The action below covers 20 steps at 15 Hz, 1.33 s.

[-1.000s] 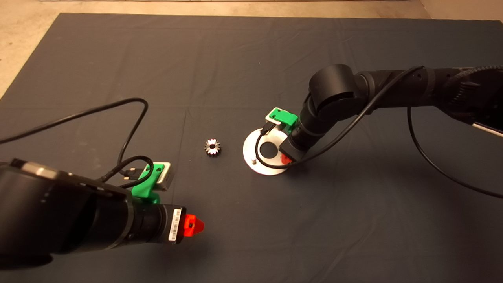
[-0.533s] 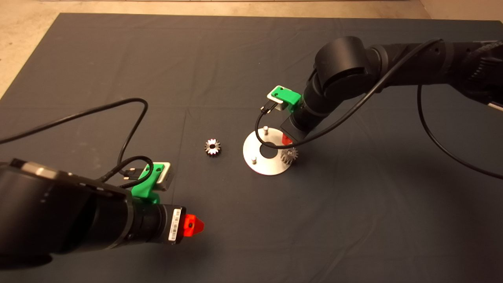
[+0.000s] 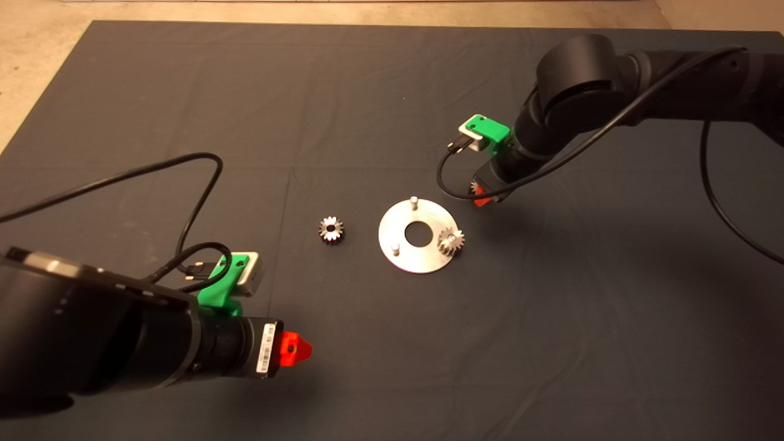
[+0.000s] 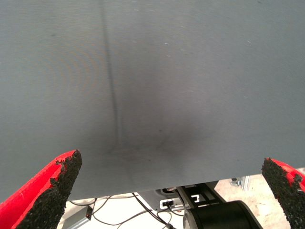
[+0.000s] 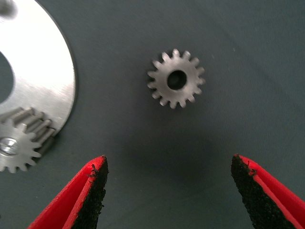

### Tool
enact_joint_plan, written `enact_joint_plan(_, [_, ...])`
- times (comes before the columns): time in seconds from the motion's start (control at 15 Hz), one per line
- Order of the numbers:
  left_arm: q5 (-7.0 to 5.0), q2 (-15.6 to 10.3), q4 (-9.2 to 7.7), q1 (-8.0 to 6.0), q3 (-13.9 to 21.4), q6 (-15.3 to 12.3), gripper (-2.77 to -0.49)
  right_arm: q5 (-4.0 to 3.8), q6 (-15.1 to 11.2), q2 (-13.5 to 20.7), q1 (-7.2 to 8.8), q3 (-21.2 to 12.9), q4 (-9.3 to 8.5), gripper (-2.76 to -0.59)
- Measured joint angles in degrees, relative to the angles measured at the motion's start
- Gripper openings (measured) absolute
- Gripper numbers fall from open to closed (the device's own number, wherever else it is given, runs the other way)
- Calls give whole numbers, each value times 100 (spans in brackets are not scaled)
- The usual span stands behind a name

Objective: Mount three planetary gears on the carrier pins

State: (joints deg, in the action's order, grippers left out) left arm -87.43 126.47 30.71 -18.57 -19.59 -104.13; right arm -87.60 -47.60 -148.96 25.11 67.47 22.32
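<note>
The silver disc [image 3: 401, 228] lies mid-mat with two bare carrier pins [image 3: 414, 200] [image 3: 396, 248]. One planetary gear [image 3: 451, 241] sits on the disc's third pin, also seen in the right wrist view as a gear [image 5: 19, 143] on the disc [image 5: 45, 86]. A second gear [image 3: 331, 229] lies flat on the mat left of the disc. A third gear [image 5: 176, 78] lies on the mat beyond the disc's right edge. My right gripper [image 3: 484, 199] [image 5: 169, 164] hovers open over it. My left gripper [image 3: 297, 349] [image 4: 171, 171] is open and empty at the lower left.
Black cables loop from both wrist cameras, one [image 3: 202, 184] over the left of the mat, one [image 3: 447, 184] beside the disc's far edge. Bare floor [image 3: 37, 37] borders the mat at the far left.
My right gripper has left a gear on the disc's right pin and moved up and back to the right, over the third gear. The left arm shifted slightly.
</note>
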Motion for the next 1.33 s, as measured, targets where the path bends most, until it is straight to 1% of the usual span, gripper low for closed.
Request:
enact_joint_plan(0.13, [0,-90,-1,0,0,5,-51,-13,-33,120,-30,49,-33,-143])
enact_joint_plan(0.2, [2,-108,0,0,0,6,-51,-16,-51,136,-39,83,-35,-132])
enact_joint_plan(0.33, [2,-109,0,0,0,6,-51,-11,-108,131,-61,149,-50,-130])
enact_joint_plan(0.47, [0,-125,0,0,0,5,-51,12,-137,116,-116,305,-67,-130])
enact_joint_plan(0.53, [2,-125,-1,0,0,5,-51,78,-149,117,-161,367,-68,-130])
enact_joint_plan(0.67, [0,-125,-1,0,0,5,-51,350,-156,103,-277,502,-84,-130])
enact_joint_plan(0.8, [0,-125,-1,0,0,5,-51,531,-156,66,-360,725,-91,-130])
enact_joint_plan(0.87, [-1,-125,-1,0,0,5,-51,589,-156,52,-369,750,-94,-130])
enact_joint_plan(0.93, [0,-123,0,0,0,5,-51,698,-156,42,-369,747,-111,-130])
enact_joint_plan(1.0, [2,-123,-1,0,0,5,-51,848,-158,42,-369,750,-146,-130])
enact_joint_plan(1.07, [2,-123,-1,0,0,5,-51,977,-156,37,-369,761,-204,-130])
enact_joint_plan(1.13, [0,-123,-1,0,0,5,-51,1056,-156,7,-367,813,-245,-130])
enact_joint_plan(1.27, [1,-123,-1,0,0,4,-51,1092,-156,-84,-369,923,-247,-130])
enact_joint_plan(1.33, [0,-125,-1,0,0,3,-51,1108,-156,-102,-369,926,-249,-130])
